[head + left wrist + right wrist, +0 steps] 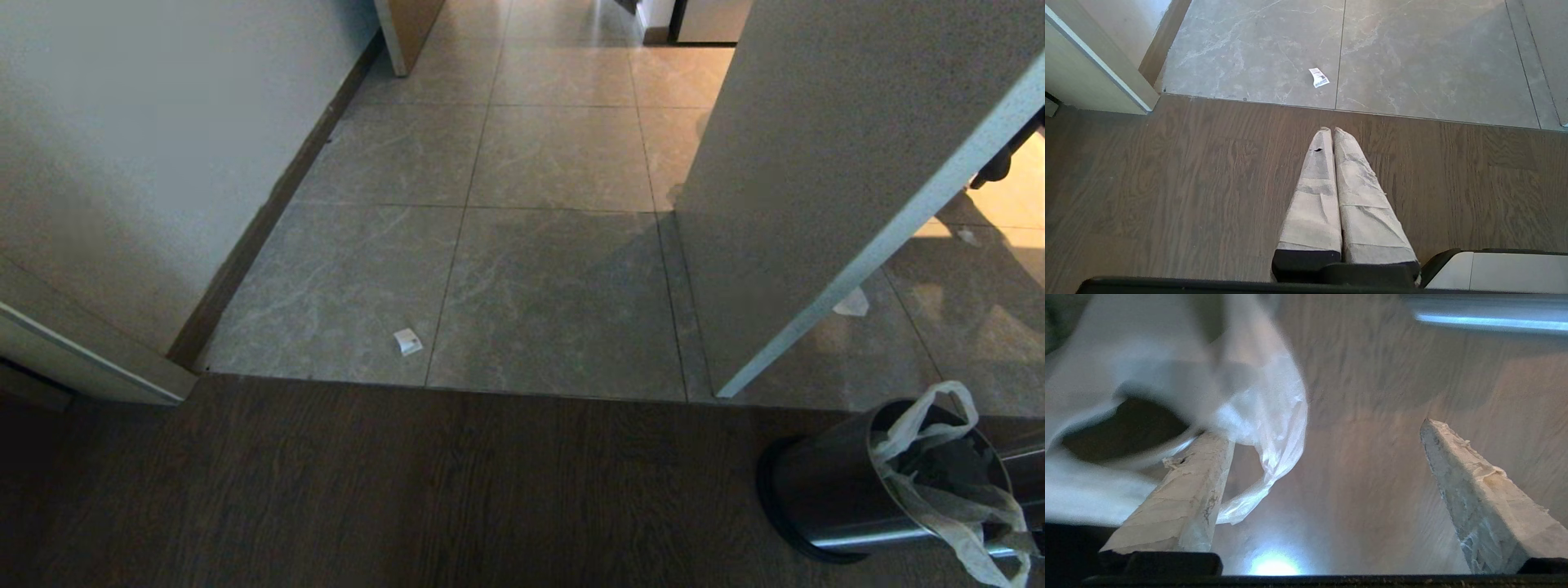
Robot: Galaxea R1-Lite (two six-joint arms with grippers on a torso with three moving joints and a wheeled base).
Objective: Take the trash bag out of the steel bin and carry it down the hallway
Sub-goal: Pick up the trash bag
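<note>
While the small shiny steel bin point(849, 490) with its black rim stands on the dark wood-grain floor point(367, 490) at the robot's right, the thin white plastic trash bag point(939, 474) sits inside it, handles flopping over the rim, so nothing is out yet and we're at the very first step: getting a hold of that bag. Over in the right wrist view, the right gripper point(1327, 457) has its tape-wrapped fingers point(1478, 498) spread wide apart, and a loop of the bag's film point(1274, 428) drapes right against one finger point(1188, 490); it's touching, but nothing is pinched. My read is that the next move calls for threading a finger through a handle loop, or bringing the jaws onto the film, and squeezing before any lift. The head view can't show that gripper at all; it gives the layout instead, the grey marbled tile floor point(555, 286) running ahead between pale walls, with a small scrap of white paper point(407, 341) lying on it. The left wrist view adds the left gripper point(1331, 132), fingers pressed together on nothing, hanging over the wood floor well away from the bin.
</note>
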